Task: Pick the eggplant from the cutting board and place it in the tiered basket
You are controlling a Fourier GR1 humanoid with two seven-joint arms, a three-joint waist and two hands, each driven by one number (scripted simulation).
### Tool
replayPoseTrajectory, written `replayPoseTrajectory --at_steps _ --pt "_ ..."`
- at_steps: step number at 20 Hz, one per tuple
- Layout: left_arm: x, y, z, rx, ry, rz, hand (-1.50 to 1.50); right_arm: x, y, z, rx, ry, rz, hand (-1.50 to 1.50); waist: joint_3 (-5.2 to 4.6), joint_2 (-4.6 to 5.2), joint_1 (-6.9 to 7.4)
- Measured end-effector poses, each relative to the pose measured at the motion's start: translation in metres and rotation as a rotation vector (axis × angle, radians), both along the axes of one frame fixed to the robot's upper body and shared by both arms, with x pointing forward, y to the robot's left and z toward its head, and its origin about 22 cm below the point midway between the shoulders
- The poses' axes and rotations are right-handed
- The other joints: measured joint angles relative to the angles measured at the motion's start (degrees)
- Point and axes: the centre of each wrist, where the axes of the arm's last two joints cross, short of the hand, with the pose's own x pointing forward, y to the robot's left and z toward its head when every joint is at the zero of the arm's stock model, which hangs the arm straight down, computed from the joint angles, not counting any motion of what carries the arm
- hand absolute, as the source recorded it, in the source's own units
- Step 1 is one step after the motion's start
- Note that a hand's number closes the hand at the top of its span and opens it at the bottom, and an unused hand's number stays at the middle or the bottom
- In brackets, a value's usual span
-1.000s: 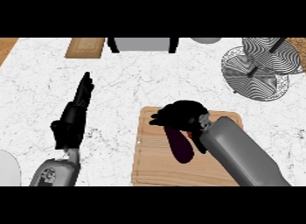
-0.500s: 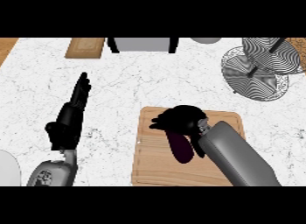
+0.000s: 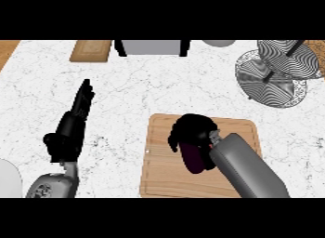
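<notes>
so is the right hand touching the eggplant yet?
Touching. The head view shows the right hand over the upper end of the eggplant on the cutting board, its fingers curled down around it with no gap between them.

marble counter (image 3: 138,88), cutting board (image 3: 165,176), tiered basket (image 3: 275,74)

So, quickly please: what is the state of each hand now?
Left hand: open, fingers straight, holding nothing.
Right hand: fingers curled over the eggplant on the cutting board.

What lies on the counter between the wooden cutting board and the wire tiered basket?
Nothing: in the head view, only bare white marble counter separates the wooden cutting board from the wire tiered basket.
</notes>
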Motion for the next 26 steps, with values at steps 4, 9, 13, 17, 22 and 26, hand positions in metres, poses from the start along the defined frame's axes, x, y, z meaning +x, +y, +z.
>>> replayPoseTrajectory --at_steps 4,9,13,17,22,26 --pt "0.0 -0.004 0.004 -0.003 0.004 -0.002 0.0 -0.001 0.0 -0.007 0.008 -0.083 -0.022 1.5 -0.14 -0.16 0.02" --pt "-0.002 0.001 0.001 0.002 0.008 0.031 0.0 0.024 -0.043 -0.006 -0.118 -0.114 -0.511 1.5 -0.22 -0.36 -2.43" --pt "-0.003 0.005 0.0 0.003 0.009 0.053 0.0 0.039 -0.078 -0.002 -0.252 -0.151 -0.92 1.5 -0.37 -0.15 -3.62" --pt "-0.002 0.005 0.002 0.003 0.002 0.037 0.0 0.053 -0.083 0.011 -0.358 -0.217 -1.304 1.5 -0.28 0.21 -2.19" --pt "0.0 -0.006 0.002 -0.001 -0.004 -0.002 0.0 0.076 -0.057 0.054 -0.419 -0.359 -1.676 1.5 -0.16 0.46 0.55" --pt "0.002 -0.014 0.002 0.001 -0.003 -0.025 0.0 0.093 -0.035 0.1 -0.366 -0.5 -1.802 1.5 -0.11 0.45 1.7"
